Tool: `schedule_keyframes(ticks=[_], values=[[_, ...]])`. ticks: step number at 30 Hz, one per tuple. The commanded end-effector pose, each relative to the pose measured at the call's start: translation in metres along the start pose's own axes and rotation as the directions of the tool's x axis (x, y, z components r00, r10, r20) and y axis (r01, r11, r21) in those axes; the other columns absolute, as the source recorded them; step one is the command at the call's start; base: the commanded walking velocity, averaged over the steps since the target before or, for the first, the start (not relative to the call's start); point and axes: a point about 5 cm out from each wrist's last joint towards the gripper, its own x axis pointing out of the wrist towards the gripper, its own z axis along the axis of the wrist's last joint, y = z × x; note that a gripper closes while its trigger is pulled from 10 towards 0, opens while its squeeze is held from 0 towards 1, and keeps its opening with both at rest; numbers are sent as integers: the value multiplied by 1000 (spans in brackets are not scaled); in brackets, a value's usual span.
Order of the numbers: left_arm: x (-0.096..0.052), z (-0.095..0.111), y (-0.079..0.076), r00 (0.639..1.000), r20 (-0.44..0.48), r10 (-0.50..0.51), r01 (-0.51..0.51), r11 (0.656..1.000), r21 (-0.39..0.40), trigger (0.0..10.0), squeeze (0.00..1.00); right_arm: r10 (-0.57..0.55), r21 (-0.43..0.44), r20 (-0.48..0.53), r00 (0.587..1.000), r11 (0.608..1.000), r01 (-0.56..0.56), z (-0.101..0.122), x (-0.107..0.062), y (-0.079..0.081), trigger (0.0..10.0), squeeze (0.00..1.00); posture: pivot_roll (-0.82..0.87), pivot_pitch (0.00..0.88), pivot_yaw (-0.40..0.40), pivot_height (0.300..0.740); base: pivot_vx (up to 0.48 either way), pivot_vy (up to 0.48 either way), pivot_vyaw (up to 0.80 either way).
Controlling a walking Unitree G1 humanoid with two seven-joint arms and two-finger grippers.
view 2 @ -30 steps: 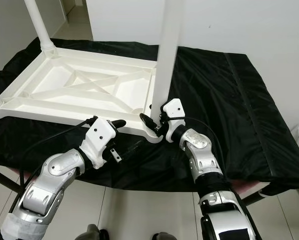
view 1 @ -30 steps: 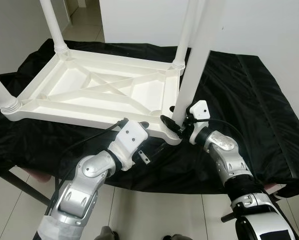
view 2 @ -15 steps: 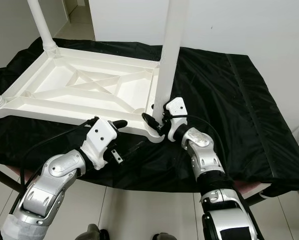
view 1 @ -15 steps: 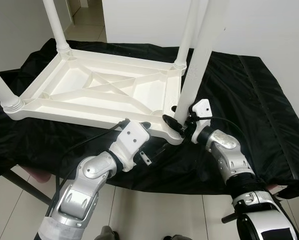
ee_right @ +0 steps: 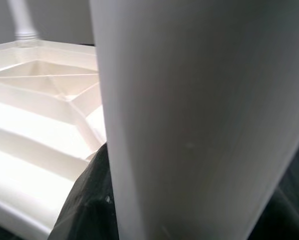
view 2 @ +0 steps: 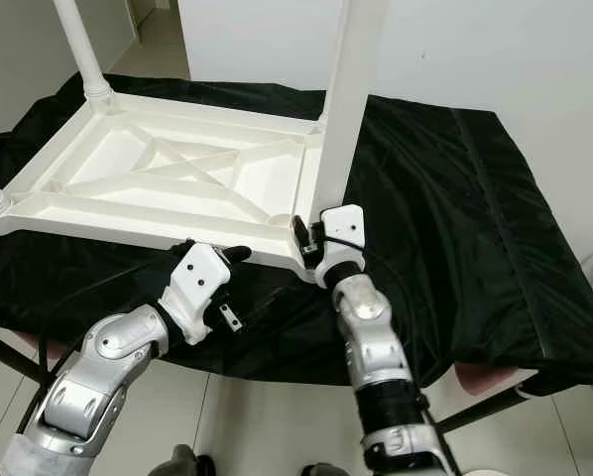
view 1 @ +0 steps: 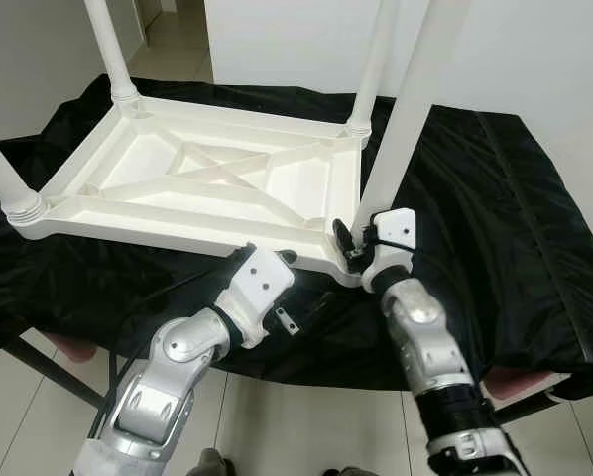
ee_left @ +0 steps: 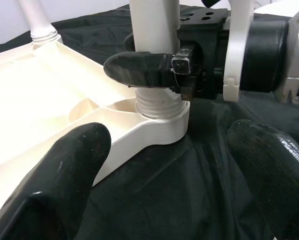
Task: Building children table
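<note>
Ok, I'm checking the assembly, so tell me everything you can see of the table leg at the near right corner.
The table leg is a plain white plastic tube, standing nearly upright and leaning slightly right. Its ribbed foot sits in the round corner socket of the upturned white tabletop. The right tool is closed around it just above the socket. The left tool hovers nearby, open.

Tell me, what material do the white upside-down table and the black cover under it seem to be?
The table looks like moulded plastic: smooth white, with cast ribs and a threaded leg collar. The cover seems a thin synthetic fabric, slightly shiny and wrinkled.
</note>
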Motion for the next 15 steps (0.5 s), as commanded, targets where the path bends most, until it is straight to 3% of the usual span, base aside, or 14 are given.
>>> schedule_keyframes(ticks=[1,5,10,11,15], values=[[0,0,-2,1000,-9,24,-24,1000,7,10000,0,-88,-5,-87,992,996,88,-20,-10,-9,10000,0,-86,91,-19,740,0,0,0],[-1,0,-4,1000,-9,21,-21,1000,4,10000,0,-228,42,-68,971,972,231,-12,-13,1,10000,0,-84,91,-22,740,0,0,0],[-1,0,-5,1000,-10,20,-20,1000,-1,10000,0,-199,83,-31,980,976,201,-4,-14,7,10000,0,-85,93,-22,740,0,0,0],[-1,-1,-5,1000,-11,20,-20,1000,-1,10000,0,-183,88,-24,983,979,184,-3,-14,6,10000,1000,-87,94,-22,740,0,0,0],[-1,0,-6,1000,-12,19,-19,1000,0,10000,0,-187,89,-16,982,978,188,-1,-16,4,10000,1000,-87,95,-23,740,0,0,0]])
